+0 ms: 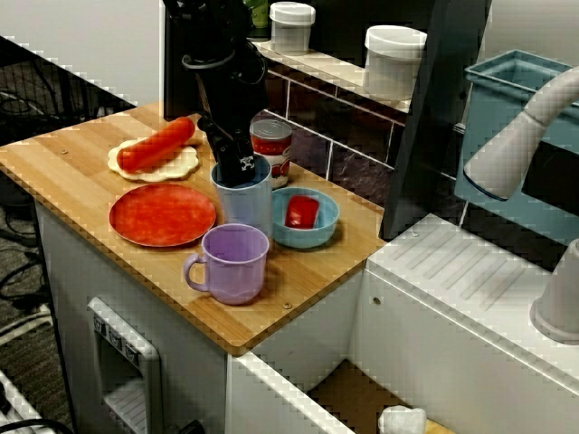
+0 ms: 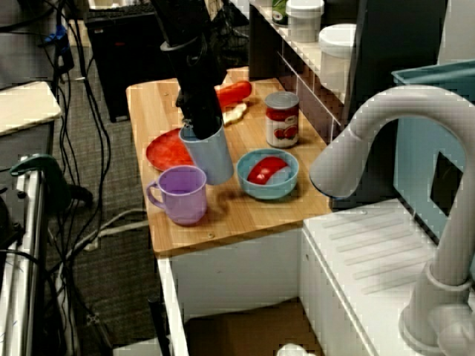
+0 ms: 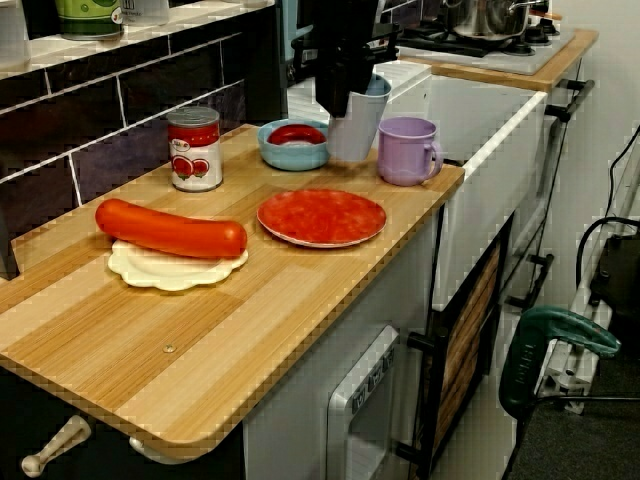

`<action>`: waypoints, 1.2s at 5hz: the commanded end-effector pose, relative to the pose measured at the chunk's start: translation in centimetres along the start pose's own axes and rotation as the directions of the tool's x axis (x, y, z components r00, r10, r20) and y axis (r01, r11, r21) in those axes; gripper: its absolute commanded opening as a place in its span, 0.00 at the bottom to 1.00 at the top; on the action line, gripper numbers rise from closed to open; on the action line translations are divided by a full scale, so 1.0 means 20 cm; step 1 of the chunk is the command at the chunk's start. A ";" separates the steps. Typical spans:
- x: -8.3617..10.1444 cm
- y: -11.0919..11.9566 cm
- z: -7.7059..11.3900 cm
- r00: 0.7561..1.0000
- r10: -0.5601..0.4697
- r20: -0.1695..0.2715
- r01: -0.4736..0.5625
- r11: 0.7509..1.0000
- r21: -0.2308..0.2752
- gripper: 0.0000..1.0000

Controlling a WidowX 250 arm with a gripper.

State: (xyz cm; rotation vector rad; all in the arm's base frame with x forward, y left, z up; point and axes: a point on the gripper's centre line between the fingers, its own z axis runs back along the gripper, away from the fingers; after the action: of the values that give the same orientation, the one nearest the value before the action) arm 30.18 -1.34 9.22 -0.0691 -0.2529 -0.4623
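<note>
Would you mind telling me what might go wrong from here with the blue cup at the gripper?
The gripper seems to grip the blue cup by its rim only, and the cup tilts, so it might slip. The purple mug and blue bowl stand close beside it; a swing could knock either.

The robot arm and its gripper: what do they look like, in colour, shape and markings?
The arm is glossy black, built of thick rounded segments with a ring-like collar between them. The gripper is black too, narrower, with small white marks near its lower end. No cables show on it. Its fingertips are hidden inside the light blue cup.
</note>
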 end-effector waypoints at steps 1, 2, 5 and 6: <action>-0.01 0.08 0.03 1.000 -0.014 0.015 0.014 1.000 0.027 0.00; -0.02 0.06 0.01 1.000 -0.015 0.005 0.015 1.000 0.026 0.00; -0.03 0.03 -0.08 1.000 -0.017 -0.022 0.018 0.998 0.057 0.00; -0.01 0.05 -0.08 0.999 0.004 -0.037 -0.002 0.998 0.060 1.00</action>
State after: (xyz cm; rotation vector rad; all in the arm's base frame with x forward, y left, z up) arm 30.25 -1.64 6.64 -0.0144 -0.1871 -0.4532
